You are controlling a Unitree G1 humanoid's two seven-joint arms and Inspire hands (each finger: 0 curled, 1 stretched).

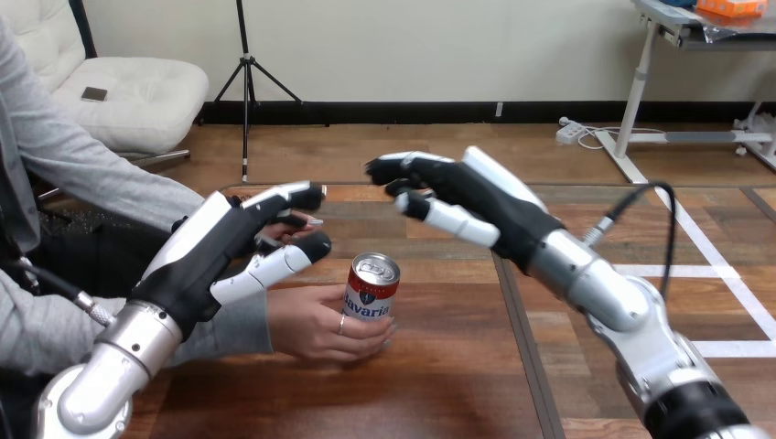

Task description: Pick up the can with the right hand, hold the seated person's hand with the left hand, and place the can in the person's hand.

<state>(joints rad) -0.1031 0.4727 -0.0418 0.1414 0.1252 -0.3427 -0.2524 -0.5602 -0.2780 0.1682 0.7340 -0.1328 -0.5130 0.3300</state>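
Note:
A red, white and blue can (371, 288) stands upright on the wooden table (458, 384), with the person's hand (316, 325) wrapped round its lower part from the left. My right hand (476, 201) hovers above and behind the can, open, fingers stretched to the left and clear of it. My left hand (229, 242) hangs over the person's grey-sleeved wrist, up and to the left of the can, open with relaxed fingers. Part of the person's other hand (307, 222) shows between its fingers and thumb. I cannot tell whether they touch.
The person sits at the table's left side, both grey sleeves (110, 183) reaching in over the edge. A dark seam (517, 320) runs across the tabletop to the right of the can. Bare wood lies in front of the can and to its right.

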